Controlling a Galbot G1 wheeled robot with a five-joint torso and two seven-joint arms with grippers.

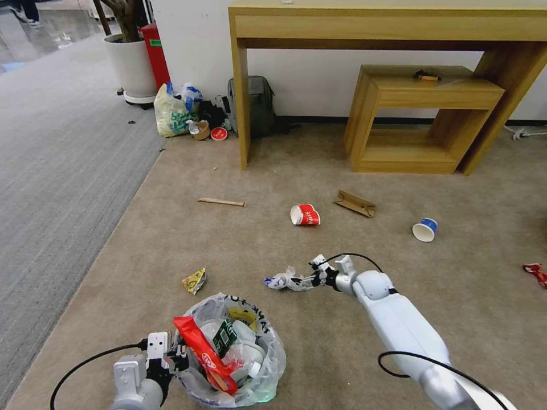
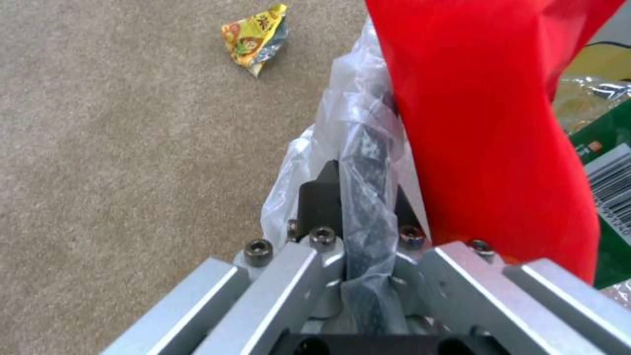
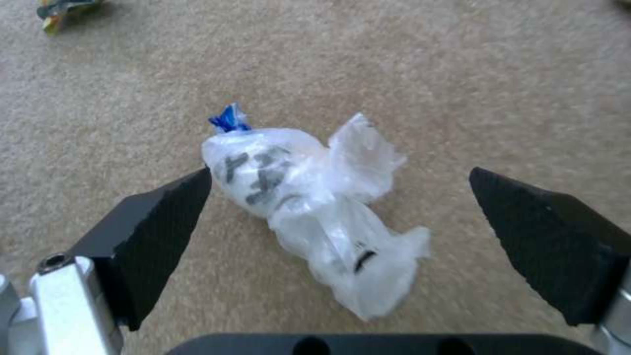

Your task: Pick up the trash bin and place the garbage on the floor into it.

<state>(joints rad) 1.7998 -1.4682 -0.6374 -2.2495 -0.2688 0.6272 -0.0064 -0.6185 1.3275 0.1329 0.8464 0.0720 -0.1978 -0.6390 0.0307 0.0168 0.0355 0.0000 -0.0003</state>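
The trash bin (image 1: 259, 370), a small round bin lined with a crinkly whitish bag, stands low in the head view on the beige floor (image 1: 245, 245). It holds a long red wrapper (image 1: 204, 353) and other litter. My left gripper (image 1: 178, 360) is shut on the bin's rim (image 2: 368, 143) and bag. My right gripper (image 1: 312, 279) is open just above the carpet, its fingers (image 3: 164, 222) on either side of a crumpled clear plastic wrapper (image 3: 309, 207) with a blue tip. More garbage lies around: a yellow wrapper (image 1: 195, 280), red cup (image 1: 305, 215), cardboard scrap (image 1: 354, 203), blue cup (image 1: 425, 229), stick (image 1: 221, 201).
A wooden desk (image 1: 387, 28) and a low wooden shelf (image 1: 421, 114) stand against the far wall. A grey backpack (image 1: 257, 105), a yellow-green shopping bag (image 1: 174, 111) and a plant pot (image 1: 131, 65) sit at the back left. Grey ribbed carpet (image 1: 57, 171) runs along the left.
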